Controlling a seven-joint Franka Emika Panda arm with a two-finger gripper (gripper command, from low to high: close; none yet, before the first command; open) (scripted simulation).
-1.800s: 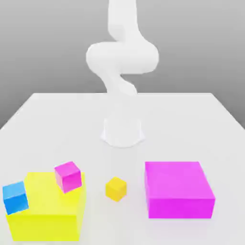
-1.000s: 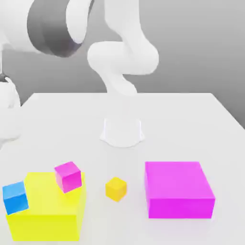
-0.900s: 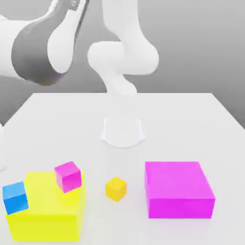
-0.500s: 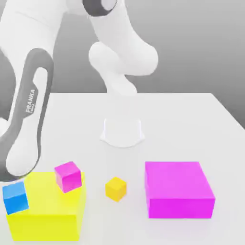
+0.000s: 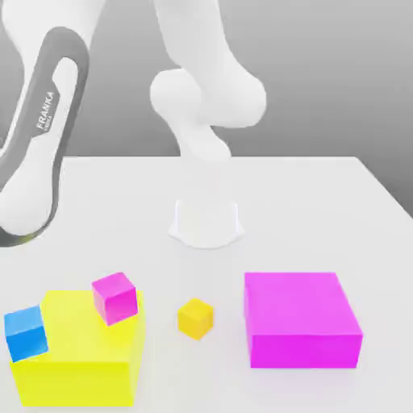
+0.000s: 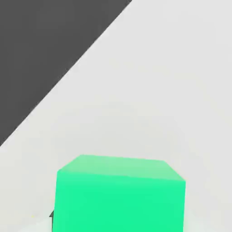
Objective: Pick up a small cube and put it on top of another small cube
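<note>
While our fingers are closed on the green cube [image 6: 120, 195], which sits close before the hand camera above the white surface [image 5: 323, 210], we see the small yellow cube [image 5: 195, 318] near the front edge, between the yellow block [image 5: 77, 367] and the magenta block [image 5: 302, 319].

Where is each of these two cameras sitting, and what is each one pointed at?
Exterior view: off the arm, facing the white round robot base across the white table; it sees the small yellow cube, small pink cube, small blue cube, and the white arm link marked FRANKA.
Hand view: on the hand, looking at a green cube.
Shared: the white table.
</note>
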